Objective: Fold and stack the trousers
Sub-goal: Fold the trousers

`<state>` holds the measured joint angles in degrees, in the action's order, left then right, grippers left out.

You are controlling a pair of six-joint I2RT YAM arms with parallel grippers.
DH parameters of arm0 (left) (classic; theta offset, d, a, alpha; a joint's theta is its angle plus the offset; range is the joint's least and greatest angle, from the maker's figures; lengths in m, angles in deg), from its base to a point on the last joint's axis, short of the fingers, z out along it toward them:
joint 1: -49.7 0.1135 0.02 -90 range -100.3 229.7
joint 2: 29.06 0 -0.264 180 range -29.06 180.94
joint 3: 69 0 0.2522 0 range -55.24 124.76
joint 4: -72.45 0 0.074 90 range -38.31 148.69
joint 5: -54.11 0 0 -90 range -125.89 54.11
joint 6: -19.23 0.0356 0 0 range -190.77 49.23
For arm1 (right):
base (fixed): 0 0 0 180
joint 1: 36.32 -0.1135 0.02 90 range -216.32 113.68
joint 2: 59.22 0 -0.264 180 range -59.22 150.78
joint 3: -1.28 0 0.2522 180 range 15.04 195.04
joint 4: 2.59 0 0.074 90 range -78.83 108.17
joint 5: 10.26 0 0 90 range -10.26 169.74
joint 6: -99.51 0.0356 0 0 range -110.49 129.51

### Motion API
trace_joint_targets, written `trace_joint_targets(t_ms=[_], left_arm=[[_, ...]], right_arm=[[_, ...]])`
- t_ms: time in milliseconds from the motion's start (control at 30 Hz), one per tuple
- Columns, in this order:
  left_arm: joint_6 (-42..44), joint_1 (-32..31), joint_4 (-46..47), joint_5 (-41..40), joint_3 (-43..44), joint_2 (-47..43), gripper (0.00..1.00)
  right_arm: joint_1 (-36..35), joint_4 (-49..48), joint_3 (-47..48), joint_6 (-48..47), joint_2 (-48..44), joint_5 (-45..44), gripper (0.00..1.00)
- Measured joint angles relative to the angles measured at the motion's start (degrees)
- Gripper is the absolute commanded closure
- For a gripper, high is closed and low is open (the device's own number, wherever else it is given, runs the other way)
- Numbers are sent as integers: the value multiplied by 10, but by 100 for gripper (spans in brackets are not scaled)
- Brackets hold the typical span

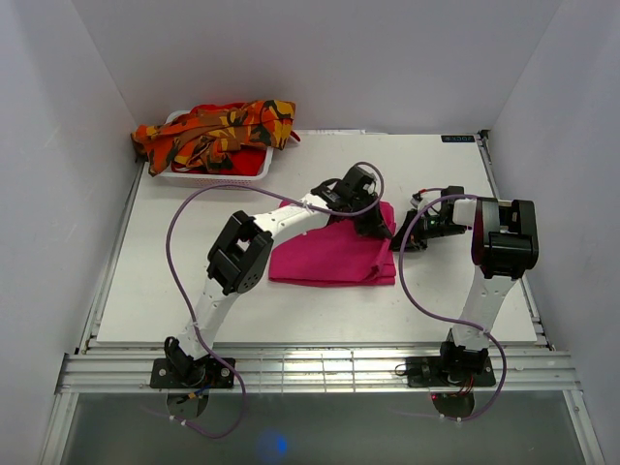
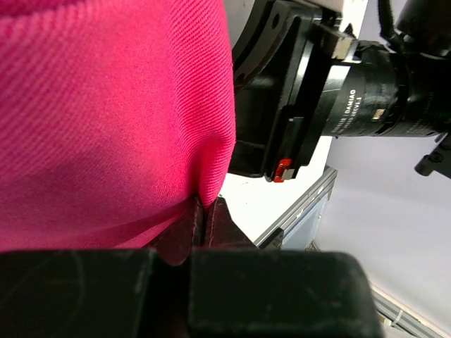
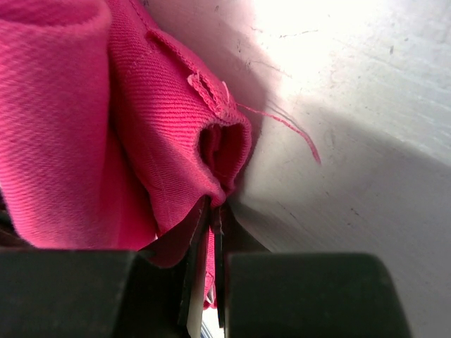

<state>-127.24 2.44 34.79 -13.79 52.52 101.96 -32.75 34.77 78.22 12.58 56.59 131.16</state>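
Tools both clenched on your pink trousers (image 1: 329, 257), folded mid table (image 1: 174, 291): left tool (image 2: 201, 211) and right tool (image 3: 215, 208) pinch the right edge. Camouflage trousers (image 1: 218, 131) fill the far-left basket (image 1: 218, 177). Open table to your left.

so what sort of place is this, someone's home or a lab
Most likely a robot lab's test cell, not a home: a left arm and a right arm bolted to a metal rail, a white table boxed in by plain white walls, and pink trousers on it.
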Motion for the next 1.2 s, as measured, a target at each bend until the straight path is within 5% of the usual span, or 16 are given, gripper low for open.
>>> trace_joint_targets(t_ms=[200,333,433,600,933,1200], left_arm=[[-2,0,8,-5,9,3,98],[-6,-2,30,-4,11,22,45],[-11,-2,46,-1,6,31,41],[10,10,72,2,-33,12,22],[200,131,26,10,-154,-172,13],[411,337,-20,43,-256,-345,32]], right_arm=[[0,-3,-2,1,-2,0,92],[-2,-3,-3,0,-5,-1,87],[-6,11,0,-10,-6,-6,80],[4,80,25,-63,-19,-40,64],[66,225,176,-187,-49,-149,57],[-126,268,221,-257,-99,-200,64]])
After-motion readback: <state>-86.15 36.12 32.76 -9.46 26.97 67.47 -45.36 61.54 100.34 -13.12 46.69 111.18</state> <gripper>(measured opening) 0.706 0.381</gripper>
